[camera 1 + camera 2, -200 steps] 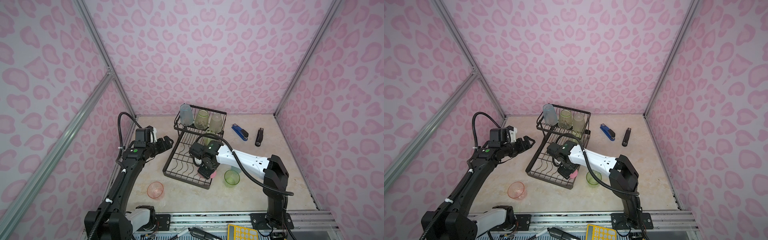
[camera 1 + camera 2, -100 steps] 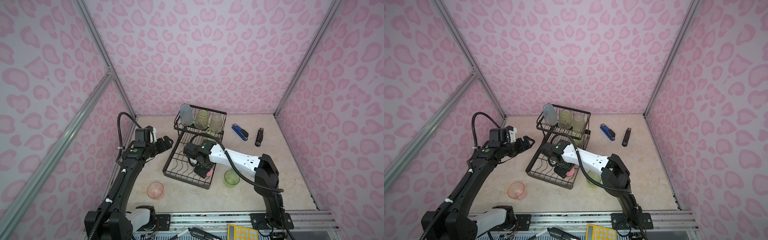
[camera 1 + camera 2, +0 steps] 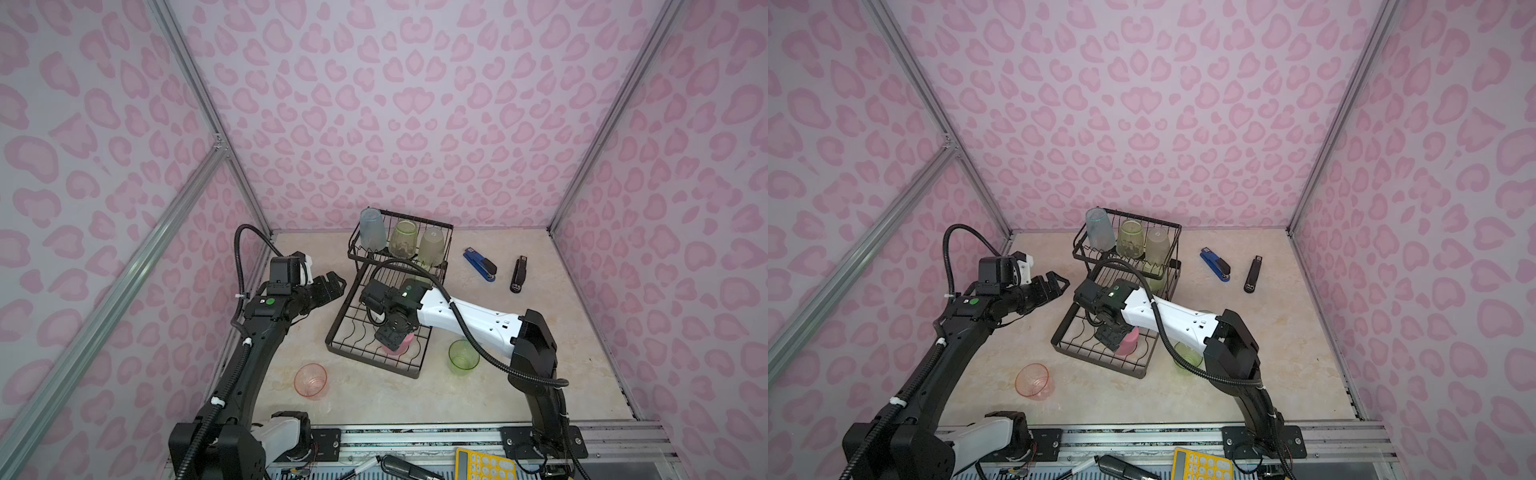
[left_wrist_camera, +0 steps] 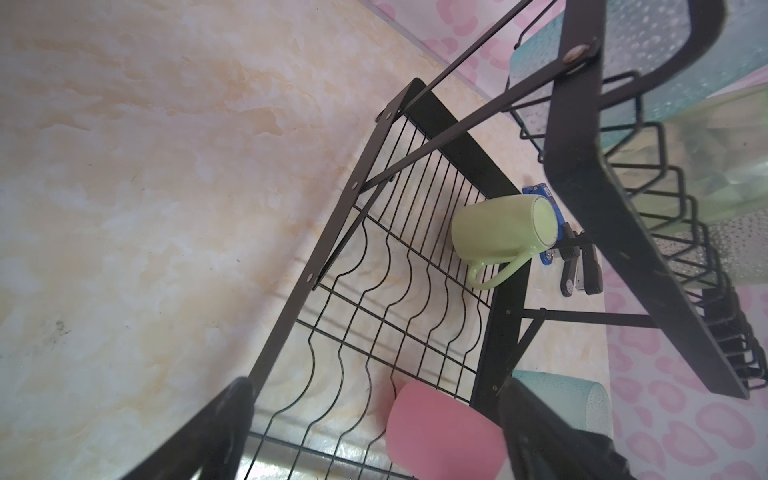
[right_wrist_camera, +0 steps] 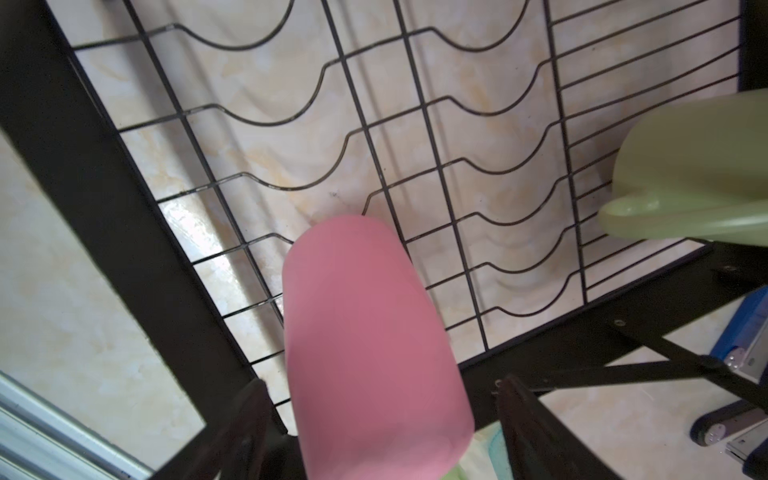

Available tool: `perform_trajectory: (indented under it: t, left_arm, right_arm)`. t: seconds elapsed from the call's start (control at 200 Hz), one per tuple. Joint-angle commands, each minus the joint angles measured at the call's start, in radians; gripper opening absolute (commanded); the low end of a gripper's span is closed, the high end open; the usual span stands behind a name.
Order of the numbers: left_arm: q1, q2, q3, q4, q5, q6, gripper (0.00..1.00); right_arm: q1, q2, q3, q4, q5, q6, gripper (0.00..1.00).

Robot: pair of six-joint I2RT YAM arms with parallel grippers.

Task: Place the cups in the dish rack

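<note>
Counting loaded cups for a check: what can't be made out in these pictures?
Solid pink plastic cup: right pincer covers most in a top view; wide end cut off by the edge in the right wrist view.
Pale-green handled mug: blurred, cut by the edge, right wrist view.
Translucent green tumbler: top view, right arm hides part.
Yellow calculator: top view, bottom edge cuts it.

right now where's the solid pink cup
In both top views the solid pink cup is in the lower tray of the dish rack, near its front edge, between the open jaws of the right gripper.
</note>
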Motion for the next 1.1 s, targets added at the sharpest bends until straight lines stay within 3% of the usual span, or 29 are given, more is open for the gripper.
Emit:
perform_trajectory:
  t: [0.0, 0.25, 0.695, 1.095]
  left_arm:
    - [0.004, -0.011, 0.000, 0.016, -0.016, 0.004, 0.95]
    - [0.004, -0.006, -0.001, 0.017, -0.013, 0.003, 0.95]
    - [0.003, -0.004, -0.005, 0.025, -0.001, -0.002, 0.95]
    - [0.003, -0.009, -0.010, 0.032, 0.012, -0.005, 0.94]
  right_arm:
    - [0.001, -0.017, -0.015, 0.075, 0.052, 0.019, 0.87]
    - [0.004, -0.203, -0.175, 0.251, 0.133, 0.097, 0.89]
    - [0.070, -0.367, -0.424, 0.258, 0.120, 0.383, 0.88]
    - [0.044, -0.325, -0.460, 0.205, 0.057, 0.281, 0.88]
